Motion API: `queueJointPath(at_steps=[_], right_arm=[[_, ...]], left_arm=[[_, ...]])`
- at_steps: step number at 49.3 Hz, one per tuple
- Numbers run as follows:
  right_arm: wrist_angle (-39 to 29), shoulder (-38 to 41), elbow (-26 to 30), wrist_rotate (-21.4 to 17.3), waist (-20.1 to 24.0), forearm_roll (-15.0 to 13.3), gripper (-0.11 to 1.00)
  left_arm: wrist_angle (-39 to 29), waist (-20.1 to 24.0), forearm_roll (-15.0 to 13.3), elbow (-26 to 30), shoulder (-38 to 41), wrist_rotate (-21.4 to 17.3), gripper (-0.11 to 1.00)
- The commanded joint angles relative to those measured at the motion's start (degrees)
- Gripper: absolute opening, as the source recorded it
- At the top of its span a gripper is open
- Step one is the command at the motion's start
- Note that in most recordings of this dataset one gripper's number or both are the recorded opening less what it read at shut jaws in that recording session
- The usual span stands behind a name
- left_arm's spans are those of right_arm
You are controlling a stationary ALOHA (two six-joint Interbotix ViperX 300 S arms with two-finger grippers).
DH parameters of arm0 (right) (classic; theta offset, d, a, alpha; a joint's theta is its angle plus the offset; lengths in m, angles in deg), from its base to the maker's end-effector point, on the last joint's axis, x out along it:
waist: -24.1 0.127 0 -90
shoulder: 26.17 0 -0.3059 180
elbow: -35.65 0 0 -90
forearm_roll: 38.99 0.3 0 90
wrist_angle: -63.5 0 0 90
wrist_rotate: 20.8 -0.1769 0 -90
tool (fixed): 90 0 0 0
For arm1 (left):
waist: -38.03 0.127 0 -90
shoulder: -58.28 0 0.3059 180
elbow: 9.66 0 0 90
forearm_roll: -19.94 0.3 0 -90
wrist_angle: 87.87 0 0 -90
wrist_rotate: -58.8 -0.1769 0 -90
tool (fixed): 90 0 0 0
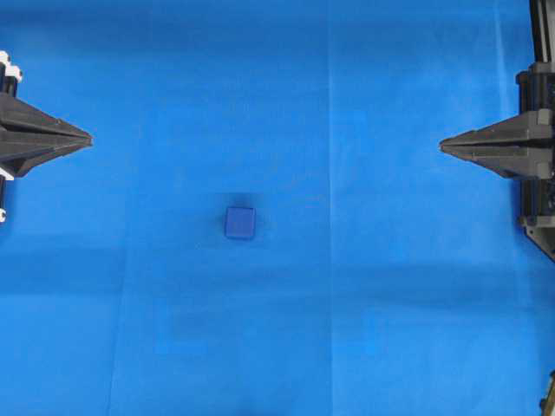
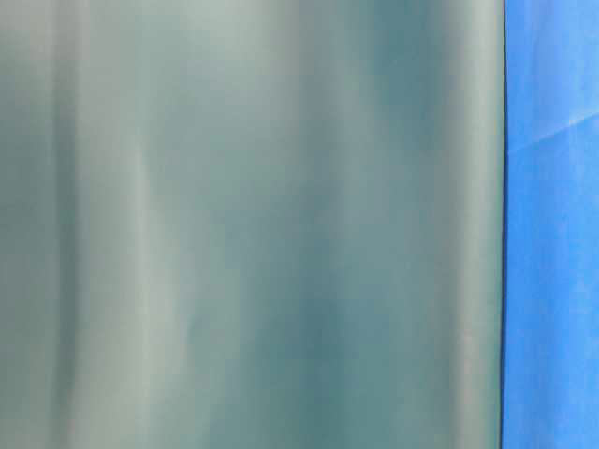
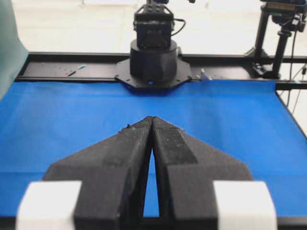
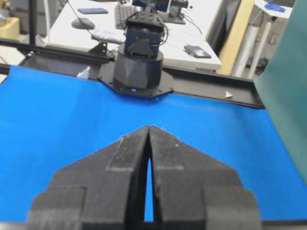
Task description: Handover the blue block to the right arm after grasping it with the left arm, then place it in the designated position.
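The blue block (image 1: 240, 223), a small dark-blue cube, lies alone on the blue cloth (image 1: 364, 104) a little left of the middle in the overhead view. My left gripper (image 1: 89, 138) hangs at the left edge, its tips touching, shut on nothing, well up and left of the block. Over at the right edge my right gripper (image 1: 441, 145) is likewise shut and empty, pointing toward the centre. The left wrist view shows the left gripper (image 3: 152, 118) with tips together. The right wrist view shows the right gripper (image 4: 150, 127) closed. Neither wrist view shows the block.
Each wrist view looks across the cloth at the opposite arm's black base (image 3: 152, 64) (image 4: 136, 69) on the table's black frame. A teal sheet (image 2: 253, 224) fills most of the table-level view, leaving a strip of cloth (image 2: 552, 281) at the right.
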Motion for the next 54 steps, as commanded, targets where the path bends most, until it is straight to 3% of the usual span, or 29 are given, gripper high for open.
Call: queueJointPath(at_steps=[1, 10, 32, 35, 41, 48, 51, 54], right_arm=[[0.3, 0.8, 1.1, -0.1, 0.0, 0.1, 0.01], [-3.6, 1.6, 2.7, 0.1, 0.0, 0.0, -0.02], [-3.9, 1.6, 2.9, -0.4, 0.1, 0.1, -0.02], [-3.9, 1.5, 2.9, -0.4, 0.1, 0.2, -0.01], [-3.8, 1.5, 2.9, -1.0, 0.0, 0.4, 0.18], [-3.9, 1.5, 3.0, -2.5, 0.0, 0.7, 0.59], [-3.9, 1.5, 3.0, -2.5, -0.1, 0.8, 0.77], [-3.9, 1.5, 3.0, -2.5, -0.1, 0.7, 0.91]], left_arm=[[-0.4, 0.0, -0.3, 0.7, 0.6, 0.8, 0.0], [-0.5, 0.0, 0.0, 0.8, 0.4, 0.9, 0.0], [-0.5, -0.1, 0.1, 0.8, 0.1, 0.7, 0.01], [-0.5, -0.1, 0.0, 0.8, 0.2, 0.6, 0.08], [-0.1, -0.1, 0.1, 0.8, 0.0, 0.6, 0.41], [-0.6, -0.1, 0.1, 0.7, -0.2, 0.4, 0.81], [-0.7, 0.0, 0.1, 0.7, -0.2, 0.5, 0.91], [-0.7, 0.0, 0.1, 0.7, -0.2, 0.7, 0.93]])
